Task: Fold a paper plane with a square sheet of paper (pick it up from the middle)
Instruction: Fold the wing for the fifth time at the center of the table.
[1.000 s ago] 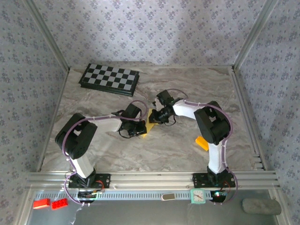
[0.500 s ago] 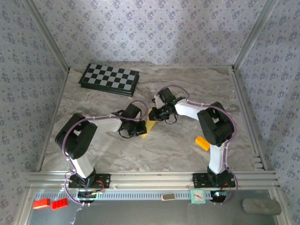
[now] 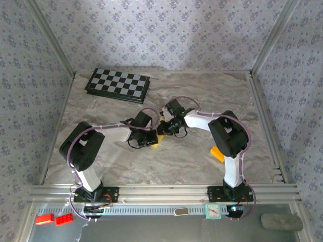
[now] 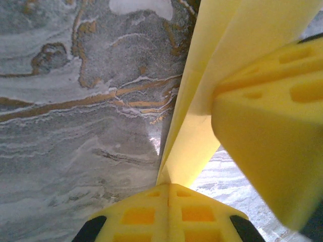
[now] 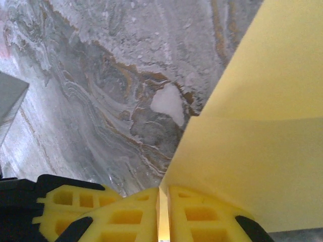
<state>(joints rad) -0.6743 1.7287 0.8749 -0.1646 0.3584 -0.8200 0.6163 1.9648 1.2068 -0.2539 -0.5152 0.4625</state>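
The sheet of paper [image 3: 160, 137] is folded along a crease and sits over the middle of the worktop [image 3: 212, 96], caught between my two hands. My left hand [image 4: 169, 197] is clamped fully shut on one edge, and the yellow sheet rises straight out from between the pads. My right hand [image 5: 162, 201] is pinched almost closed on the same sheet, a thin sliver of paper showing between its pads. The two hands sit just beside each other. The checkerboard [image 3: 117, 84] lies well apart at the far left, and an orange block [image 3: 217, 154] lies near my right arm.
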